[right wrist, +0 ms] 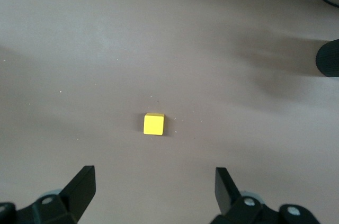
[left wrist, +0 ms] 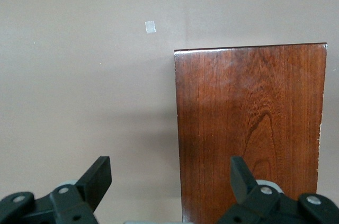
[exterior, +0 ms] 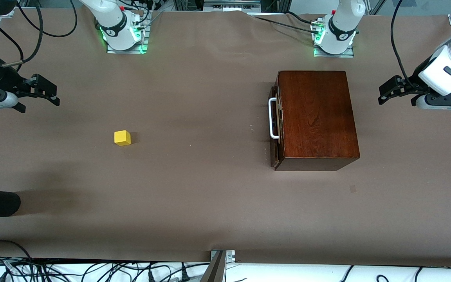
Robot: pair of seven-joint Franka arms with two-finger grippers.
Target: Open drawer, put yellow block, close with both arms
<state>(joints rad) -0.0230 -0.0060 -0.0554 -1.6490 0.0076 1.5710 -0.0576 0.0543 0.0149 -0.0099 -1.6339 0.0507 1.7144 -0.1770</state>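
**Both grippers spread and empty, drawer shut, block out on the table**

The wooden box (exterior: 317, 117) sits on the brown paper-covered table (exterior: 210, 188) toward the left arm's end, close to the edge where the robot bases stand and just in front of the left arm's base. Its glossy reddish-brown top faces up. The drawer (exterior: 275, 121) is pushed in, or very nearly so; its dark front lies almost flush with the box body and faces the right arm's end of the table. The white U-shaped handle (exterior: 273, 118) stands out from that front.

The yellow block (exterior: 122, 138) rests alone on the bare table toward the right arm's end, well apart from the box and slightly nearer to the front camera than the middle of the box. It sits flat, touching nothing but the table.

The left gripper (exterior: 382, 96) hangs in the air at the left arm's end of the table, beside the closed back of the box. Its fingers (left wrist: 98, 176) are spread wide and hold nothing; the left wrist view looks down on the box top and the bare table next to it.

The right gripper (exterior: 55, 96) hangs over the table edge at the right arm's end, apart from the block. Its fingers (right wrist: 82, 184) are spread wide and empty, with the block lying on the table between and ahead of them in the right wrist view.
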